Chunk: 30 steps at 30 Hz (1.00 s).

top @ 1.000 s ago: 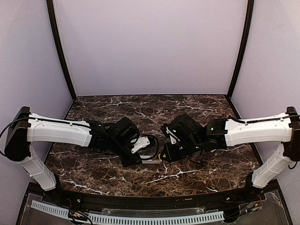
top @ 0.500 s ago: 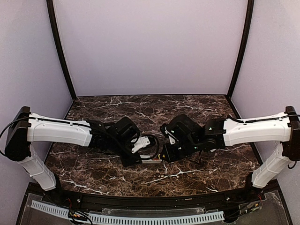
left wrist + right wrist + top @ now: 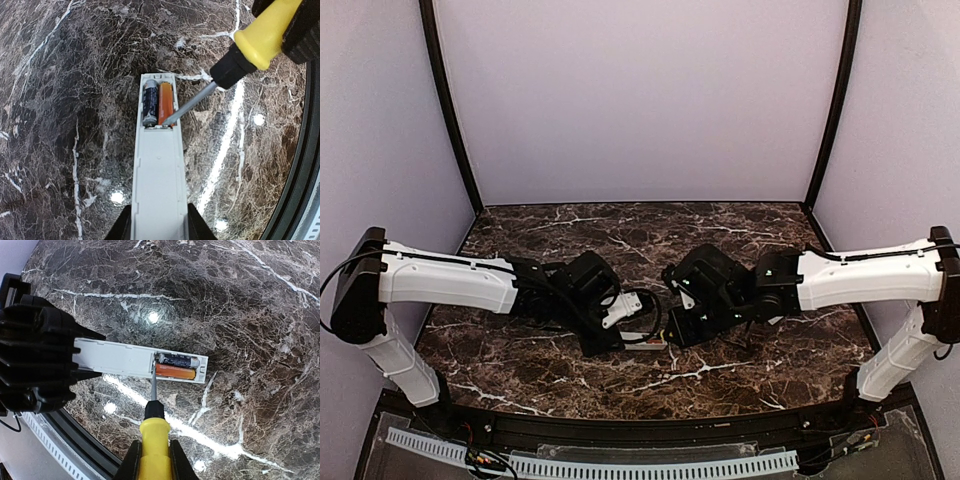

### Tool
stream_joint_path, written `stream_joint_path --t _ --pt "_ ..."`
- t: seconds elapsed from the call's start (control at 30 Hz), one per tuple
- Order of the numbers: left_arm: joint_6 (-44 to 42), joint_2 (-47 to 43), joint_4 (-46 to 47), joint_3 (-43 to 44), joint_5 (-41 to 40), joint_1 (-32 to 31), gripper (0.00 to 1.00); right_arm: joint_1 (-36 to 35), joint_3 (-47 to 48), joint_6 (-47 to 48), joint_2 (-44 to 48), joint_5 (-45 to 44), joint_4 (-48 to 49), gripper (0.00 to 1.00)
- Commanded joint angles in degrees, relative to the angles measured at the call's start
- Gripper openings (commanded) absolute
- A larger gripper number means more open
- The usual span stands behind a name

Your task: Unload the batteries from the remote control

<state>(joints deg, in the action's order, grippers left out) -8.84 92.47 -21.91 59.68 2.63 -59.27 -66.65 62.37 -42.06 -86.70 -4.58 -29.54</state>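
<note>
At my right gripper (image 3: 152,460), clenched on the screwdriver (image 3: 154,432), the tip bears on the batteries (image 3: 174,366), both seated in the open bay. My left gripper (image 3: 159,227) grasps the remote control (image 3: 159,170) near mid-desk (image 3: 60,100). None unloaded yet. Against a second ago, my right wrist has edged slightly leftward.

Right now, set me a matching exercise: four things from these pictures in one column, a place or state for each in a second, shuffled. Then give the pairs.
Things
1. remote
2. orange battery
3. dark battery
4. screwdriver

Places or states
A. in the right gripper, tip at a battery's end
B. in the left gripper, back up, open
C. in the remote, on the screwdriver's side
D. in the remote, on the side away from the screwdriver

Pairs: 1-B, 2-C, 3-D, 4-A
</note>
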Motion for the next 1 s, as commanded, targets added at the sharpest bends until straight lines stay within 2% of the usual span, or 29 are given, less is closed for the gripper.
stream_joint_path --t 0.0,0.57,0.97 --pt "-0.81 -0.18 -1.74 1.14 -0.85 -0.17 0.0 -0.14 1.13 0.12 -1.06 -3.17 -6.16 0.0" --pt "-0.94 -1.03 -1.82 1.07 -1.4 -0.16 0.0 -0.67 4.12 -0.31 -4.02 -5.62 -11.26 0.0" --pt "-1.03 -1.22 -1.91 1.01 -1.36 -0.2 0.0 -0.74 2.91 -1.25 -2.31 -6.88 -12.19 0.0"
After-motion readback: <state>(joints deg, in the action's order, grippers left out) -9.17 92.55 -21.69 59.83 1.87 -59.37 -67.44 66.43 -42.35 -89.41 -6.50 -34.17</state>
